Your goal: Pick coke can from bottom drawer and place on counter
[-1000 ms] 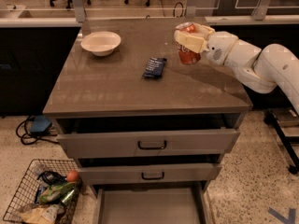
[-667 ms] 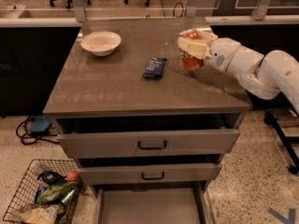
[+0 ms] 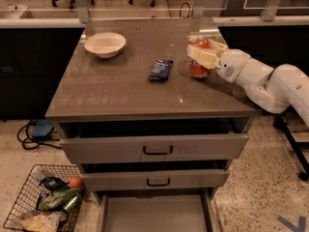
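The coke can (image 3: pixel 198 69) stands upright on the right side of the counter (image 3: pixel 116 88), its base touching the top. My gripper (image 3: pixel 203 50) comes in from the right on a white arm and is shut on the can's upper part, one cream finger (image 3: pixel 202 57) across its front. The bottom drawer (image 3: pixel 154 213) is pulled open below, and its grey floor shows nothing on it.
A white bowl (image 3: pixel 105 43) sits at the counter's back left. A dark blue snack packet (image 3: pixel 160 69) lies mid-counter, left of the can. The two upper drawers (image 3: pixel 157 149) with black handles are slightly open. A wire basket (image 3: pixel 43 204) of items stands on the floor at the lower left.
My gripper has moved down and slightly right with the can, from above the counter to the can resting on the counter top. The rest has not moved.
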`<state>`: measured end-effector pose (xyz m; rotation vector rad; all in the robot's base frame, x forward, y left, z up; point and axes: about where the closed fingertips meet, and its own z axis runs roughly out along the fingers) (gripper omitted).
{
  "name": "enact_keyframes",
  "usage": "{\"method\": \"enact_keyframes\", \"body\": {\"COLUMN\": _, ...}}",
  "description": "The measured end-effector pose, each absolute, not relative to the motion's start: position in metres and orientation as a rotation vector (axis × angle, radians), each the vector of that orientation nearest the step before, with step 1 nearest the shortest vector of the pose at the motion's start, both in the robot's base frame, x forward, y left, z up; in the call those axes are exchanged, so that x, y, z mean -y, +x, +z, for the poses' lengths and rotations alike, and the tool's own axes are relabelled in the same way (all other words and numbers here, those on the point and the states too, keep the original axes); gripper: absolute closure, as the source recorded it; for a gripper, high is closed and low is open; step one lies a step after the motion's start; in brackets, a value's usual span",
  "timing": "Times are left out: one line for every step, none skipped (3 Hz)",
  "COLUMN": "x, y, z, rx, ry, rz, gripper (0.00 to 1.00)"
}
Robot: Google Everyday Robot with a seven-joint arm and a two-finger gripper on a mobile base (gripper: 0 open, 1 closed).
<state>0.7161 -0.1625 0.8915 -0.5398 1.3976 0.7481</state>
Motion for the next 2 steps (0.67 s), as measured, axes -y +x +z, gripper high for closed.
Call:
{"method": "enact_keyframes", "body": {"x": 0.1624, "y": 0.7161, "z": 0.8961, "rx": -1.398, "ry": -0.540, "rz": 0.748, "gripper": 0.83}}
{"method": "enact_keyframes", "body": {"x": 0.1623, "y": 0.7161, "z": 0.8968, "rx": -1.398, "ry": -0.540, "rz": 0.748, "gripper": 0.59}}
